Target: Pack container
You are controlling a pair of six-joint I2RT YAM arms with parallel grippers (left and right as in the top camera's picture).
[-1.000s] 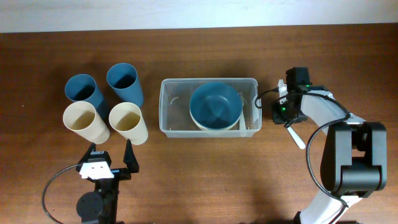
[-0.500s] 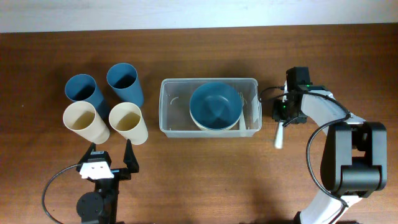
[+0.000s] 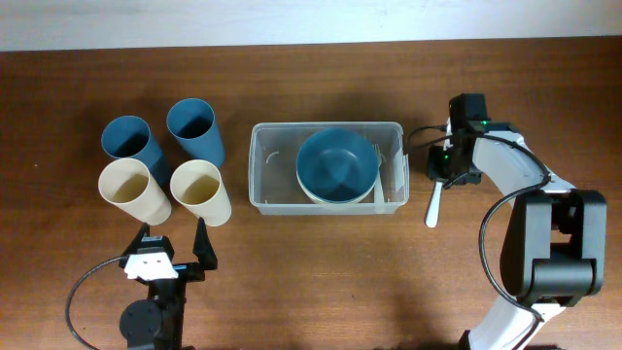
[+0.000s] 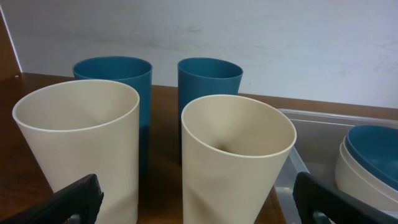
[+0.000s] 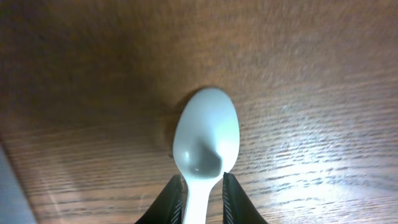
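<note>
Right cream cup (image 4: 238,158) has the left cream cup (image 4: 78,149) beside it, blue cups (image 4: 209,87) behind, and the container (image 4: 329,116), holding stacked bowls (image 4: 373,163), at its right.

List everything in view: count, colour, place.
container: one, clear, table centre.
blue bowl: one, blue, inside the container.
cream bowl: at least one, cream, nested under the blue bowl.
white cutlery: count unclear, white, container's right end.
blue cups: two, blue, upright, left of the container.
cream cups: two, cream, upright, just in front of the blue cups.
spoon: one, white, right of the container, held by its handle.
table: one, brown wood.
left end effector: black, open, empty, near the cream cups.
right end effector: black, shut on the spoon.
</note>
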